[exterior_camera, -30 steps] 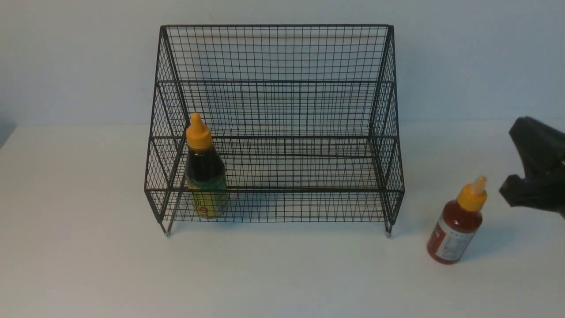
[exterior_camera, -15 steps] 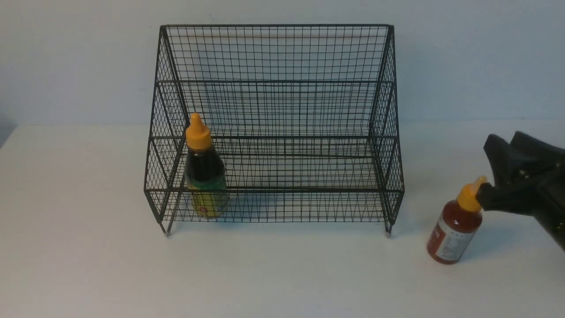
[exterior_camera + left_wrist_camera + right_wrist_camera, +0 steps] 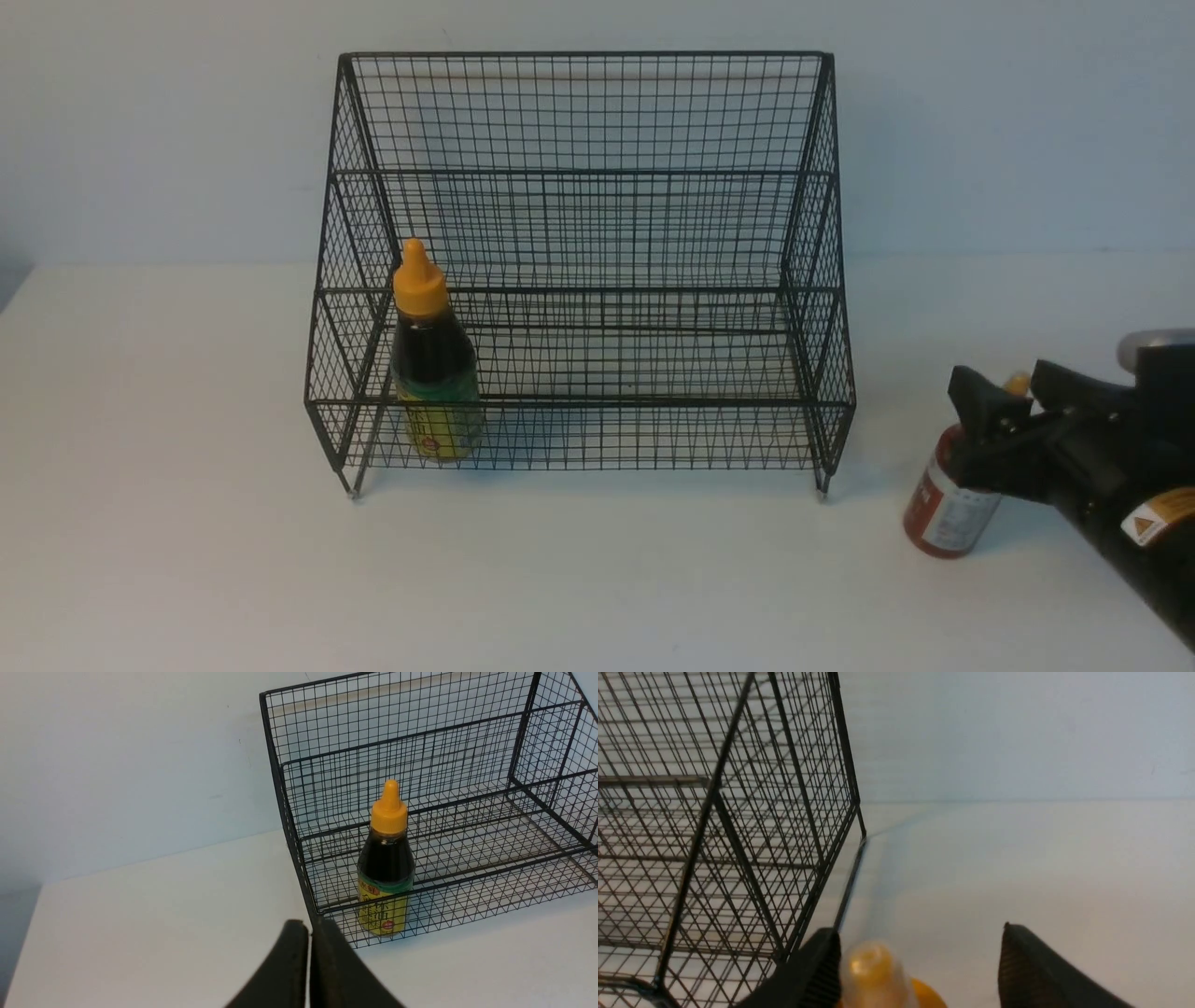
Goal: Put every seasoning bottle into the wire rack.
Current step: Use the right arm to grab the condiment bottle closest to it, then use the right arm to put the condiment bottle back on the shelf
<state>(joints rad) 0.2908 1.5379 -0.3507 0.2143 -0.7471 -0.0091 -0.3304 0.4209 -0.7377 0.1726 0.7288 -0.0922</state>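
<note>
Spreading white across the whole view and meeting a pale blue wall behind: bench. Standing mid-bench on small feet, tall back toward the wall, stepped tiers facing forward: black wire rack. Reaching in low from the right edge of the front view: right arm. Standing upright on the rack's lowest tier, near its left end: dark bottle. Standing on the bench outside the rack, near its right front foot, looking slightly tilted rightward: red bottle. Spreading wide and straddling the red bottle's cap: right jaws, gripping nothing, nozzle lying just beside the rack-side finger, far finger standing well apart. Pressing together on nothing, aiming toward the rack's left front corner: left jaws. Lying open: a strip of bench between red bottle and rack's right side, plus most of the lowest tier rightward of the dark bottle. Showing at far left: bench edge, well apart from the rack.
</note>
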